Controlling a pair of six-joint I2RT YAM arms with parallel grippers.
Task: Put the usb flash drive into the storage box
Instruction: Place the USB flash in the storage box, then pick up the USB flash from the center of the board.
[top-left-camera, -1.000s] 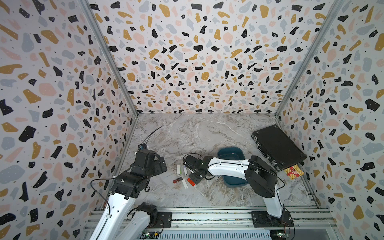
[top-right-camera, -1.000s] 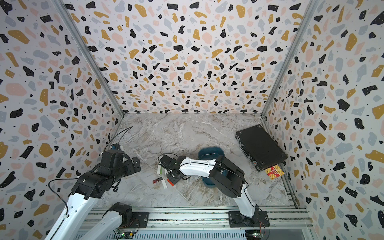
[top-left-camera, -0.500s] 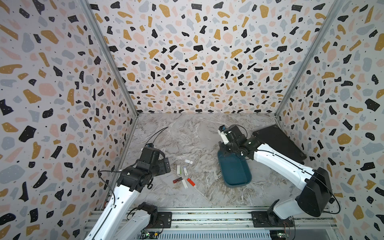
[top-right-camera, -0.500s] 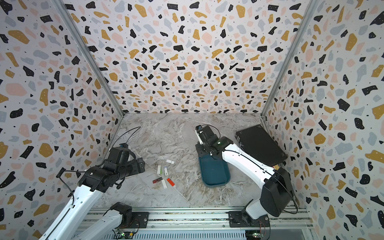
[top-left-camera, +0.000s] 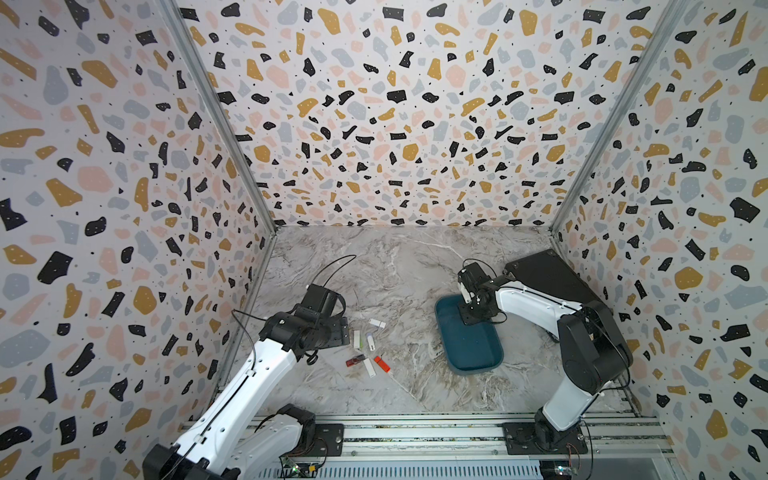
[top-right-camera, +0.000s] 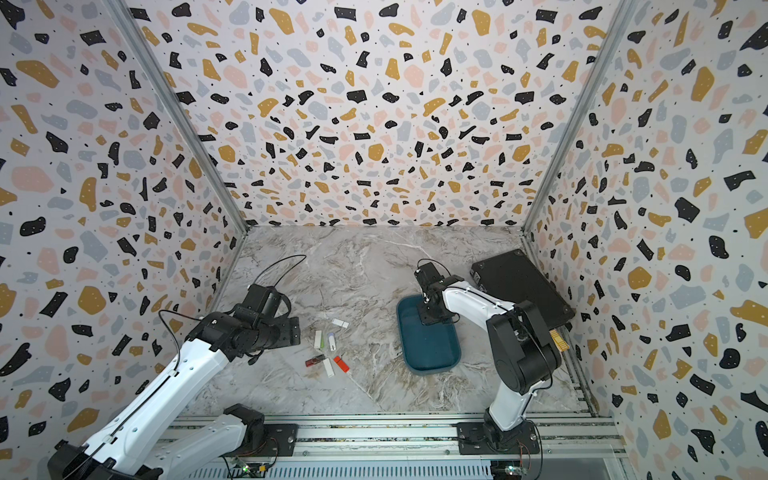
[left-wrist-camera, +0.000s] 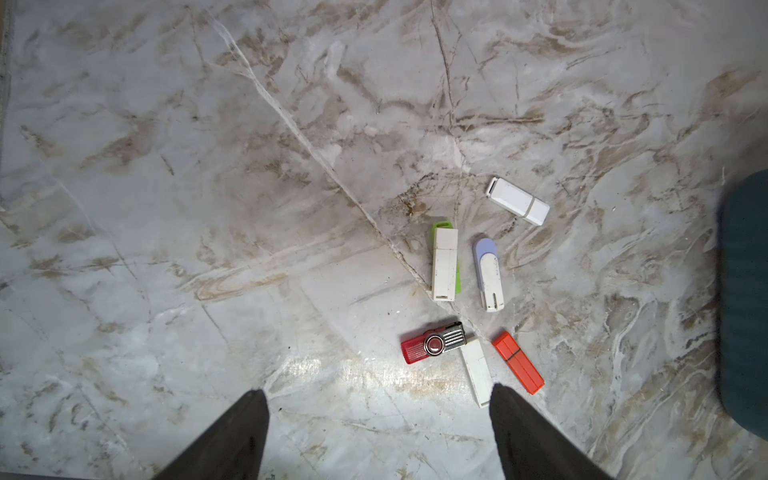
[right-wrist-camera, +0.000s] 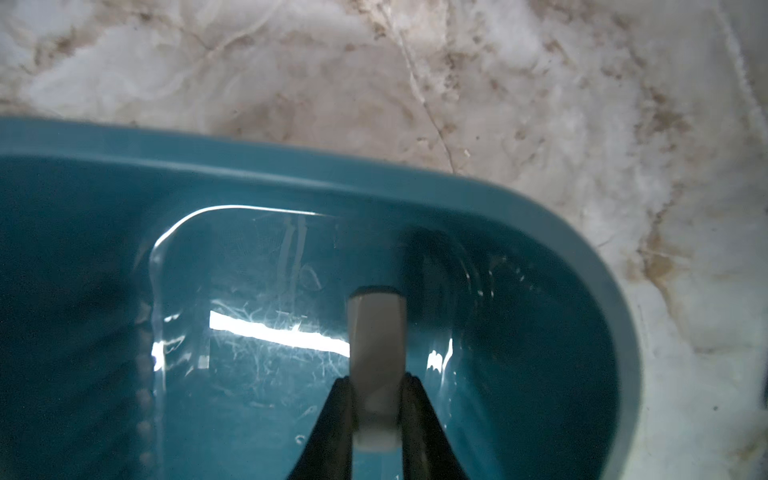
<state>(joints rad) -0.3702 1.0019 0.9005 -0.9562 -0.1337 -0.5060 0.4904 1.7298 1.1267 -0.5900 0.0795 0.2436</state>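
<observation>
Right gripper (right-wrist-camera: 376, 384), clamped on the white usb flash drive (right-wrist-camera: 376, 328), has carried it over the storage box (right-wrist-camera: 291, 164); release remains.

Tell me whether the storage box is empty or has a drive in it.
Empty: the visible floor of the storage box is bare; the right gripper is shut on a white flash drive, held over it, unreleased.

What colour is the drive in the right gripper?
White; the flash drive shows best in the right wrist view.
</observation>
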